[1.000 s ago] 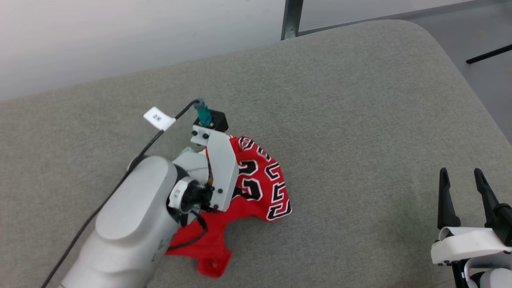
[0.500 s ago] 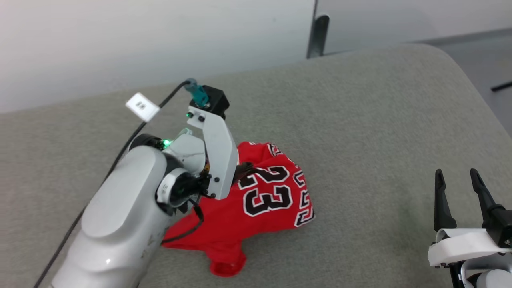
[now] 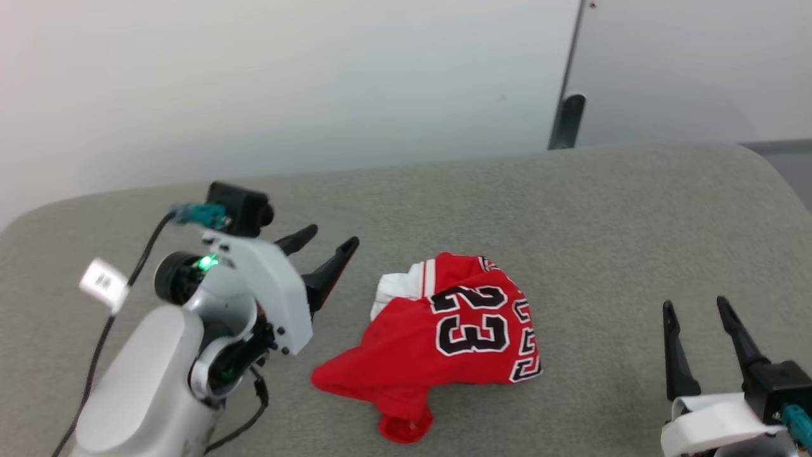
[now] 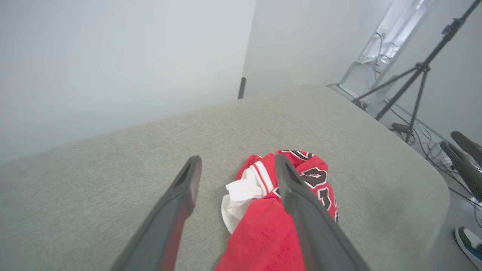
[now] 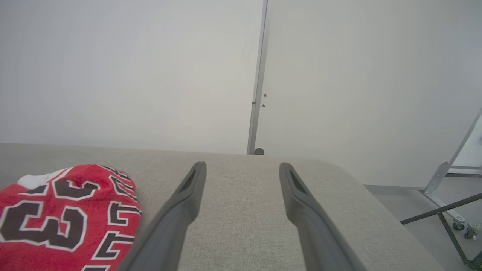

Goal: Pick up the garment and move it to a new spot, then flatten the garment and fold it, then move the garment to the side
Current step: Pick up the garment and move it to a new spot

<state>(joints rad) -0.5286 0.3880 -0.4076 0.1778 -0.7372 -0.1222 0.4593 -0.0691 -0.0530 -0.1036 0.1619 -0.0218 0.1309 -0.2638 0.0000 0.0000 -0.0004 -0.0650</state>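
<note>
The garment [image 3: 444,333], a red jersey with a black "23" and a white sleeve, lies crumpled in a heap on the grey cushioned surface [image 3: 602,222]. My left gripper [image 3: 330,244] hovers open just to its left, fingers apart and holding nothing. In the left wrist view the garment [image 4: 263,222] lies beyond and below the left gripper [image 4: 237,162], its white sleeve between the finger lines. My right gripper [image 3: 694,308] stands open at the lower right, well clear of the cloth. The right wrist view has the garment [image 5: 64,214] at the lower left of the right gripper [image 5: 243,167].
The grey surface ends in a rounded edge at the right [image 3: 780,184]. A pale wall with a dark vertical post [image 3: 566,120] rises behind it. A tripod [image 4: 414,79] and floor cables stand beyond the right edge in the left wrist view.
My left gripper has let go of the garment, opened, and drawn back to the left and up. The garment now lies free in a heap. The head camera has tilted, shifting the whole picture.
</note>
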